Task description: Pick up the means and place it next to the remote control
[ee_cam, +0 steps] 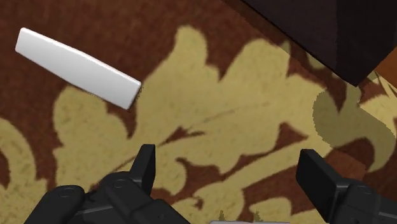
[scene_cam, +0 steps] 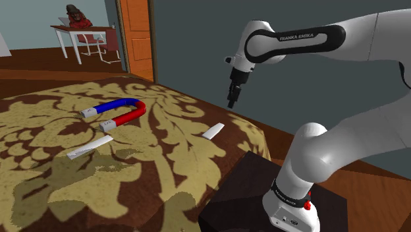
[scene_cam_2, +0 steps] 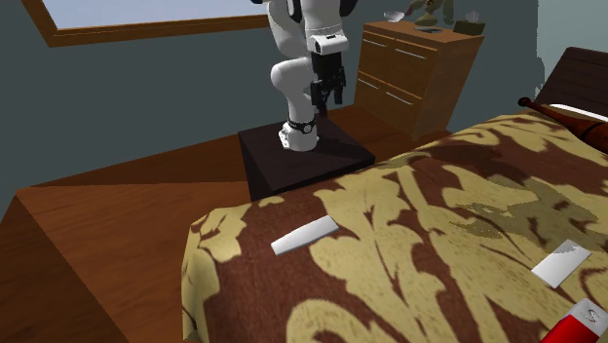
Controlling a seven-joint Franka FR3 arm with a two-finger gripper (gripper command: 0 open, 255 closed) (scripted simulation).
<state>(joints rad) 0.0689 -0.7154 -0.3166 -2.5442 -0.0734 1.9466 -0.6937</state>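
1. Small white slab point(scene_cam: 213, 130) point(scene_cam_2: 304, 235) point(ee_cam: 76, 67): judged the likeliest "means", since it is the object nearest the gripper. The task word fits no shape here for certain. It lies flat on the patterned bedspread point(scene_cam: 164, 171), near the bed edge that faces the stand point(scene_cam: 250, 178), and nothing touches it.
2. Gripper point(scene_cam: 232, 102) point(scene_cam_2: 326, 97) point(ee_cam: 229, 162): hangs pointing down, clear above the bed and off to one side of the slab. Its fingers stand wide apart with only bedspread between them. The spread suits a descent over a flat, thin piece.
3. Longer white piece point(scene_cam: 89, 146) point(scene_cam_2: 560, 263): flat on the bedspread, well apart from the slab. It is probably the remote control, drawn plain white.
4. Red-and-blue horseshoe magnet point(scene_cam: 118, 112): lies just beyond the longer piece, its open ends toward the shoulder view's left.
5. Step in hand: approach. The gripper needs to shift over the slab and align across its narrow width before lowering.
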